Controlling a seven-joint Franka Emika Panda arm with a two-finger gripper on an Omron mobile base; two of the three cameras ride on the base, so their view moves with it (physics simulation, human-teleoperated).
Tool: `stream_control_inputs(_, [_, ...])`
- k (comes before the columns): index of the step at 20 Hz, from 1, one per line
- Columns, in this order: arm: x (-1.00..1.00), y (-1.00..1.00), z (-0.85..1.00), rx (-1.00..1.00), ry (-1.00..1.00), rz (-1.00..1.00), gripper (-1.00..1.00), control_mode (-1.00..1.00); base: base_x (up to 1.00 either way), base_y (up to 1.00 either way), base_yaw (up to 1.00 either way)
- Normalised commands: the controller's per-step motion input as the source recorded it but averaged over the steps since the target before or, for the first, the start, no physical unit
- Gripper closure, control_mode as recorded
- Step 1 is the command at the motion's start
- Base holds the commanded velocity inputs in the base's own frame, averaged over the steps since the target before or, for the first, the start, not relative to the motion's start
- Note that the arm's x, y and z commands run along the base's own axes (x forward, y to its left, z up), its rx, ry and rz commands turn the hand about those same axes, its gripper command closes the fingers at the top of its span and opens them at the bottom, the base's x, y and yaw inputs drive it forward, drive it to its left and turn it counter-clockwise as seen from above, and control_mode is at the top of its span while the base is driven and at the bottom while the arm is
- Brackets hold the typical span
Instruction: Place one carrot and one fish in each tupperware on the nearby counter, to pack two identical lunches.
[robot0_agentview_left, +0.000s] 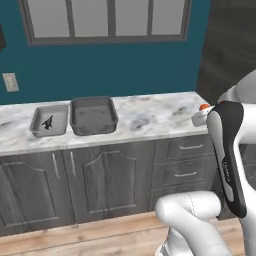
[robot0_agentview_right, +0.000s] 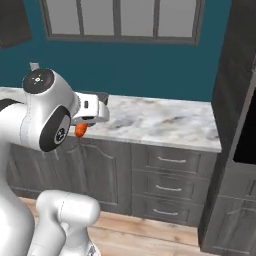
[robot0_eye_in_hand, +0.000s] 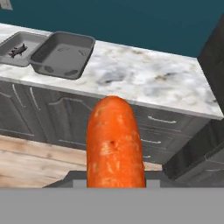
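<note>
Still off the counter (robot0_agentview_left: 150, 117): your fingers are clamped on the carrot (robot0_eye_in_hand: 115, 142), low centre of the hand view. The small tupperware (robot0_agentview_left: 50, 121), upper left, already holds a fish (robot0_eye_in_hand: 17, 49); the large tupperware (robot0_agentview_left: 93, 116) lies beside it. Carrot may clip a rim, or slip. Left base view shows just the carrot's tip at right.

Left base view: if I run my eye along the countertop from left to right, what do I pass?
Small grey tray holding a dark fish → larger, darker grey tray → bare stretch of marbled counter → orange carrot tip at the robot's tool.
</note>
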Motion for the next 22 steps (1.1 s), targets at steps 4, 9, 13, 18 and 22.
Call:
stream_control_inputs(4, [0.00, 0.00, 0.00, 0.00, 0.00, 0.00, 1.00, 1.00, 0.06, 1.00, 0.00])
stream_control_inputs(9, [0.00, 0.00, 0.00, 0.00, 0.00, 0.00, 1.00, 1.00, 0.12, 1.00, 0.00])
stream_control_inputs(13, [0.00, 0.00, 0.00, 0.00, 0.00, 0.00, 1.00, 1.00, 0.31, 0.99, 0.00])
stream_control_inputs(18, [0.00, 0.00, 0.00, 0.00, 0.00, 0.00, 1.00, 1.00, 0.55, 0.84, 0.00])
stream_control_inputs(22, [0.00, 0.00, 0.00, 0.00, 0.00, 0.00, 1.00, 1.00, 0.69, 0.15, 0.00])
